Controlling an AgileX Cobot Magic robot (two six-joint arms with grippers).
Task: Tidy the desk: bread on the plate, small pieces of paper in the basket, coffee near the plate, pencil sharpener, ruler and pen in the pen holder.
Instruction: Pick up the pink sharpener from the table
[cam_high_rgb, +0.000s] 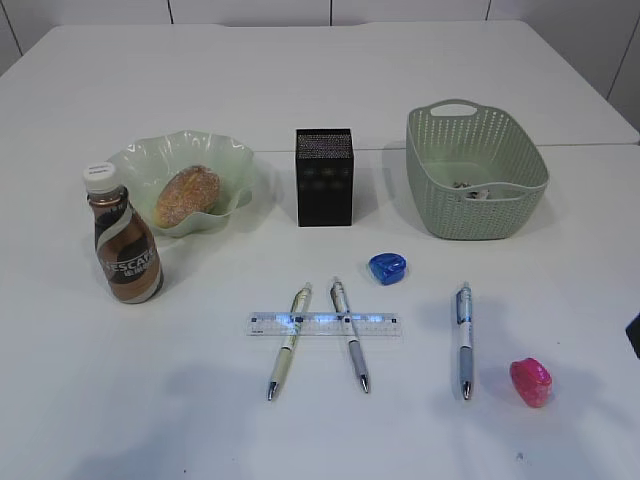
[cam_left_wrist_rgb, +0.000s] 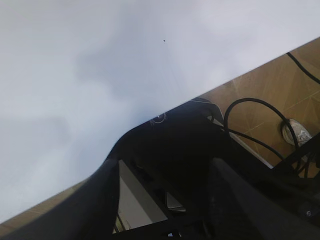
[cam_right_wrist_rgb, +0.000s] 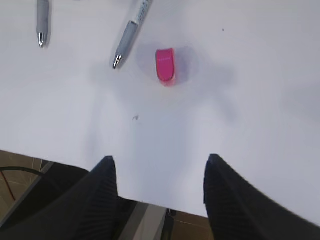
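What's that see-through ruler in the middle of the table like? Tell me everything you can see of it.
The ruler is a short, clear strip that looks like plastic, with fine bluish markings along its length. It lies flat on the white table, running left to right, in front of the black mesh pen holder. Two pens cross it: the greenish one near its left end and a grey-gripped one right of its middle. Whether it lies over or under them is unclear. No gripper touches it.
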